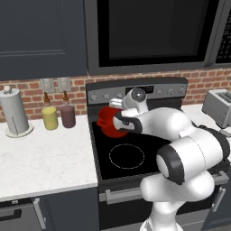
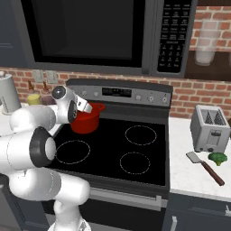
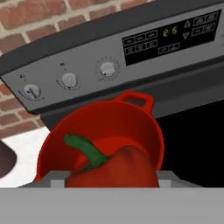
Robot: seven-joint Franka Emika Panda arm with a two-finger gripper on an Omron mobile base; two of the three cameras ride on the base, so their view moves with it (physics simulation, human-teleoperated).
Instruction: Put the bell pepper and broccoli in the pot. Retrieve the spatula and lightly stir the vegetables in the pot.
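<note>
Now, in the hand view, a glossy red bell pepper with a curved green stem point(image 3: 111, 168) is seen pinched between the two grey fingertips point(image 3: 59, 180) of the gripper point(image 3: 109, 181), one pad pressed to each side of it. Just beyond the pepper, at twelve o'clock, the round, deep red pot with small side handles point(image 3: 144, 127) is seen open-mouthed, its red inside on show, and one loop handle is pointed at one o'clock toward the grey stove control panel with round knobs point(image 3: 70, 81). From the right base view, the pot point(image 2: 88, 124) is found on the black glass cooktop point(image 2: 135, 155) at its far-left corner, with the white arm point(image 2: 36, 122) reached in from nine o'clock. Over on the white counter point(image 2: 189, 173) at three o'clock of the stove, a slim spatula with a dark reddish handle and a grey blade point(image 2: 205, 168) is laid flat, and a small green broccoli floret point(image 2: 218, 158) is sat just beside it, near the silver toaster point(image 2: 208, 128). In the left base view, a yellow canister point(image 1: 50, 117) and a maroon canister point(image 1: 68, 115) are stood at nine o'clock of the pot point(image 1: 107, 122).
</note>
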